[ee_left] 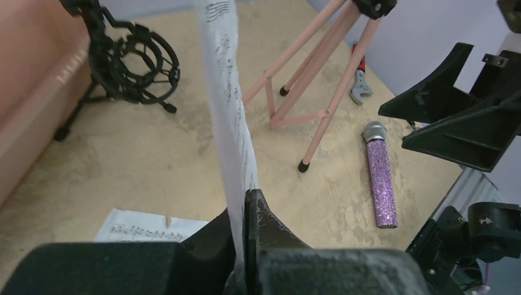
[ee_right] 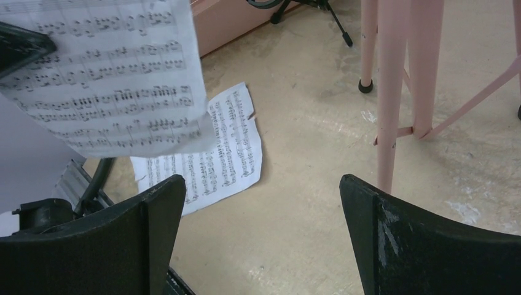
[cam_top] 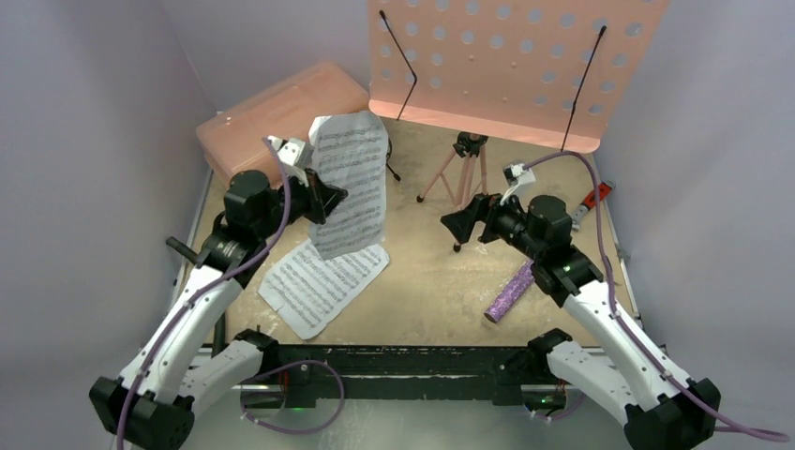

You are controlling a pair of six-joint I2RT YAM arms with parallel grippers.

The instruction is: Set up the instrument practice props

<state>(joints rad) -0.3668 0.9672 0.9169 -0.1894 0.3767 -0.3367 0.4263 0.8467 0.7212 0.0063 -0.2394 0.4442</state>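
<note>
My left gripper (cam_top: 330,199) (ee_left: 246,203) is shut on the edge of a white sheet-music page (cam_top: 352,183) (ee_left: 227,92) and holds it upright above the table. A second page (cam_top: 323,281) (ee_right: 215,153) lies flat below it. The pink music stand (cam_top: 516,66) rises at the back on thin tripod legs (ee_left: 307,67) (ee_right: 390,92). My right gripper (cam_top: 461,225) (ee_right: 261,184) hangs open and empty near the stand's legs, facing the held page. The glittery purple microphone (cam_top: 509,292) (ee_left: 381,178) lies on the table under the right arm. The black shock-mount tripod (ee_left: 132,64) stands behind the held page.
A big pink plastic case (cam_top: 272,112) lies at the back left. A red-handled wrench (cam_top: 592,199) (ee_left: 357,80) rests at the right edge. Pale walls close in the table on the left, back and right.
</note>
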